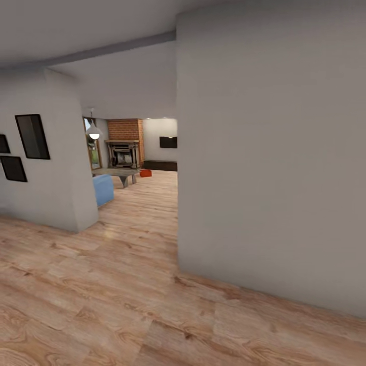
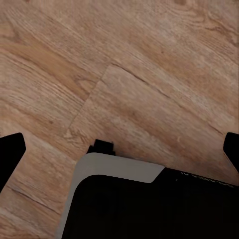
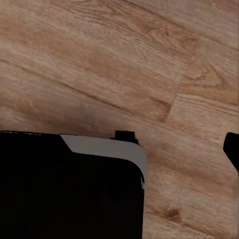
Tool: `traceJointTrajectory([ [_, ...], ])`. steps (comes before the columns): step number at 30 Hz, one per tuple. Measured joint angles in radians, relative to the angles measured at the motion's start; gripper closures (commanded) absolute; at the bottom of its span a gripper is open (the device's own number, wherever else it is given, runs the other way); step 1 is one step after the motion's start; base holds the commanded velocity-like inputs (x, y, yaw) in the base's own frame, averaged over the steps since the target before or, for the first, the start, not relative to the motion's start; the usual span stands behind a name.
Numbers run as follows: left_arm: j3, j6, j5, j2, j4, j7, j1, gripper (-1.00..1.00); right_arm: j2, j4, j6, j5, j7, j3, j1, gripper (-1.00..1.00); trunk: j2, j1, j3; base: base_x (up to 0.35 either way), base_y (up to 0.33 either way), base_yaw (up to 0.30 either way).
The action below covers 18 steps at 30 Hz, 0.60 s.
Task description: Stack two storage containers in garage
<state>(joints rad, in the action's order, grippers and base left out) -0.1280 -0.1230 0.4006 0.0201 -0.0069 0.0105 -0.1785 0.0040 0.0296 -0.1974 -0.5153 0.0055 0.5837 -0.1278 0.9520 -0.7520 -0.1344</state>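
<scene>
Far down the hall, one orange-red storage container (image 1: 146, 173) sits on the light wood-plank flooring of the living room, in front of the red-brick fireplace (image 1: 124, 145) and beside the long low dark cabinet (image 1: 161, 165). My left gripper (image 2: 119, 149) hangs open over bare planks, with dark fingertips (image 2: 11, 152) at both edges of its wrist view and nothing between them. My right gripper (image 3: 122, 149) also points down at the planks, open and empty. One of its fingertips (image 3: 232, 148) shows at the frame's edge. The other is lost against my black base.
A broad grey wall (image 1: 274, 168) stands close at the right, its corner bordering the passage. A wall section (image 1: 56, 157) with dark picture frames bounds the left. Beyond it are a blue sofa (image 1: 103, 189), a low table (image 1: 121, 174) and a hanging lamp (image 1: 94, 133). My base (image 2: 144, 204) shows under both wrists.
</scene>
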Motion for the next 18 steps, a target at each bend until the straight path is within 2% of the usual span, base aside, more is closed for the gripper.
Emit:
traceJointTrajectory([
  [18, 0.0, 0.0, 0.0, 0.0, 0.0, 0.0, 0.0, -1.0, 0.0, 0.0, -0.002, -0.006, -0.001, -0.003, 0.0, -1.0, 0.0, 0.0, 0.0, 0.322, 0.0, 0.297],
])
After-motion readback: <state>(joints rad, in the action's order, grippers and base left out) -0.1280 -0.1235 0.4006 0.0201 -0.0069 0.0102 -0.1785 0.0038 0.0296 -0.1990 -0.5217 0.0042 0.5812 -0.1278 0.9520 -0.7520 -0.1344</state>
